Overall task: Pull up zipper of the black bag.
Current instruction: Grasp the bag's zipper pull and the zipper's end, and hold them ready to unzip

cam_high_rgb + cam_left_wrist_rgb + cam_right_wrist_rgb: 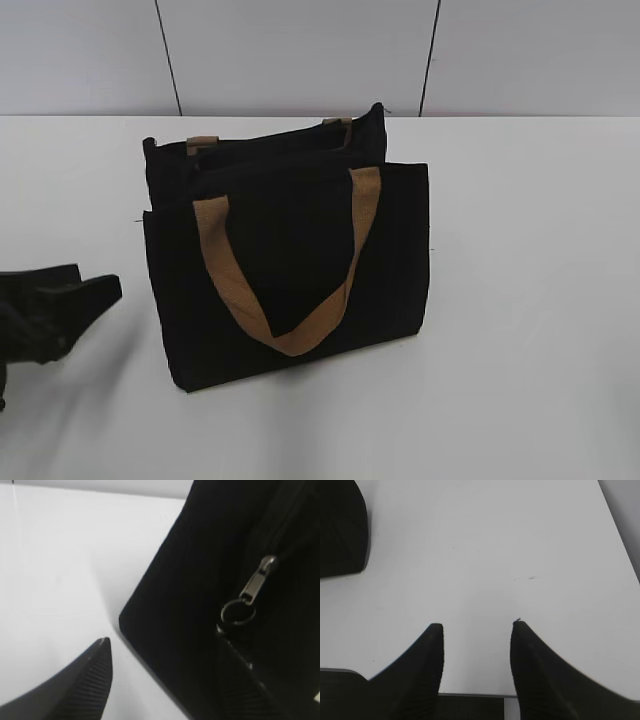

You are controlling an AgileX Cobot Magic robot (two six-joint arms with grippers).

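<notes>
Judging the black bag (290, 260) soft and light mid-worktop, we'd pinch the zipper (250, 592) by its ring pull; left gripper (165, 650) and right gripper (476, 630) both gape empty.

Black bag (290, 270) matt woven cloth; zipper (255, 586) pull dull metal; table (530, 330) smooth white.

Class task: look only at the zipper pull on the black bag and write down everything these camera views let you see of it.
The zipper pull shows clearly only in the left wrist view. It is a small, dull silver tab that looks like metal, hanging at a slant from a slider on the dark zip line, with a thin round ring at its lower end. It lies against the black bag, near the bag's corner. Nothing grips it: one finger of the left claw overlaps the bag just below the ring; contact cannot be judged.
</notes>
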